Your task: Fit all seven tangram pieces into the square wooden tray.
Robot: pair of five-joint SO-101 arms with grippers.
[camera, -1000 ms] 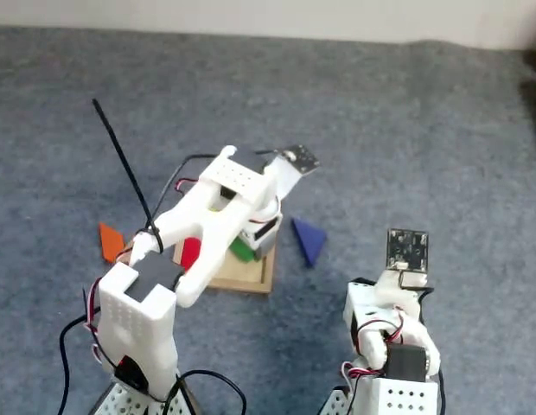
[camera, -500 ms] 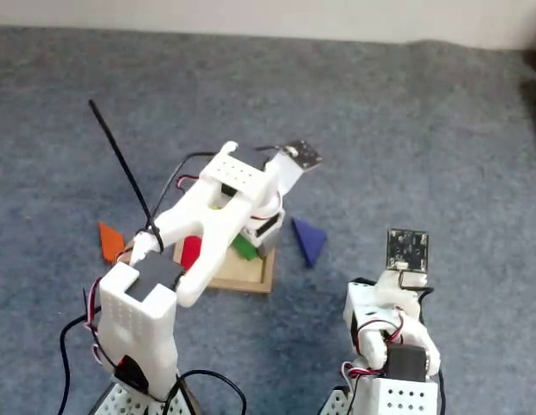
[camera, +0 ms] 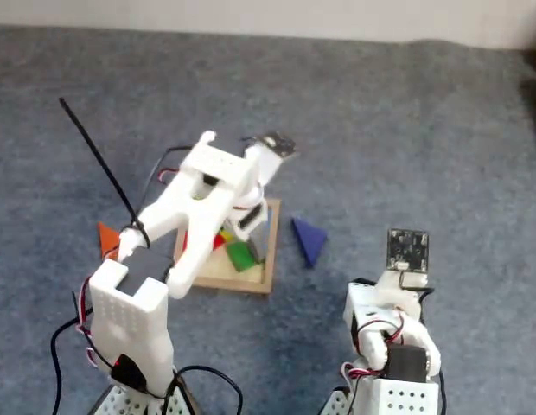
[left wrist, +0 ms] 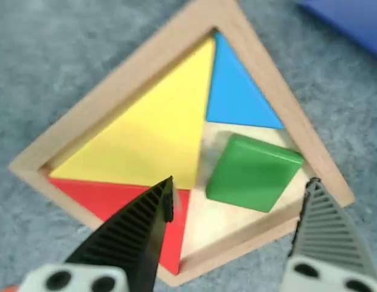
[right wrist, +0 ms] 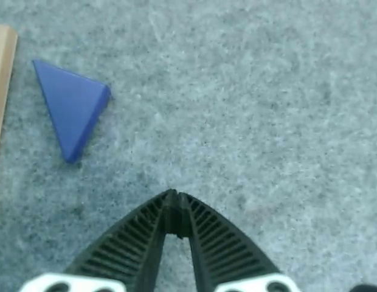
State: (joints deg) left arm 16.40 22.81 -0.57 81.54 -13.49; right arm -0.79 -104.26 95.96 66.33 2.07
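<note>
The square wooden tray [left wrist: 115, 79] sits on the grey carpet [camera: 406, 121]. Inside it lie a yellow triangle [left wrist: 146, 121], a light blue triangle [left wrist: 237, 91] and a red triangle [left wrist: 109, 198], the yellow one touching both others. A green square [left wrist: 252, 173] rests askew on the tray's bare floor. The left jaws hang open above the tray, over the green square, gripping nothing. A dark blue triangle [right wrist: 70, 106] lies just outside the tray, and an orange piece [camera: 106, 239] lies off its opposite side. The right jaws are closed and empty, well apart from the tray
</note>
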